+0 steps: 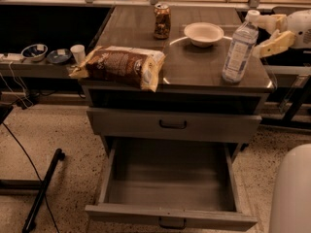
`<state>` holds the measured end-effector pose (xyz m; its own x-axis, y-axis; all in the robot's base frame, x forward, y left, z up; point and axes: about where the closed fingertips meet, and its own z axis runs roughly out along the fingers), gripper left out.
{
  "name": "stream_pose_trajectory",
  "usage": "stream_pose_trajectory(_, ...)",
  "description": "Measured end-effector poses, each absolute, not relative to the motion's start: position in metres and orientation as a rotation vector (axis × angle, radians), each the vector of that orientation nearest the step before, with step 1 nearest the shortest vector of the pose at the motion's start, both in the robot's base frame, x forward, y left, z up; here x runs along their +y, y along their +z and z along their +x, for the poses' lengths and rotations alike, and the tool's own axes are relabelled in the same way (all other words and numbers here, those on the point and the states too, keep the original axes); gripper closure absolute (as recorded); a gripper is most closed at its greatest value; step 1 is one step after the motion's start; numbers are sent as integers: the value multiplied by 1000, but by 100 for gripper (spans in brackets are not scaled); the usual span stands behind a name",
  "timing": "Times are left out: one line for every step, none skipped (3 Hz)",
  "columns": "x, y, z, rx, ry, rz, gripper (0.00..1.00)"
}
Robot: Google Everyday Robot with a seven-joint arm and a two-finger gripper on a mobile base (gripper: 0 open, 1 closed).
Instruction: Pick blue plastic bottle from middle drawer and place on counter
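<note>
The blue plastic bottle [239, 50] is standing upright on the counter [194, 69] near its right edge, with the gripper [258, 37] hovering just beside its neck, fingers spread apart — so I'm judging the release wants a straight sideways retreat, brushing nothing.

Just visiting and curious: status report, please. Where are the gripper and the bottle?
Open gripper just right of blue plastic bottle. Bottle upright on counter, near right edge. Below, middle drawer open.
</note>
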<state>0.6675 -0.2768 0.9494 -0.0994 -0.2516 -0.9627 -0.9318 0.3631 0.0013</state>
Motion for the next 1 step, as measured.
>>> stream_pose_trajectory(-295, 981, 646, 1412, 655, -1218, 0)
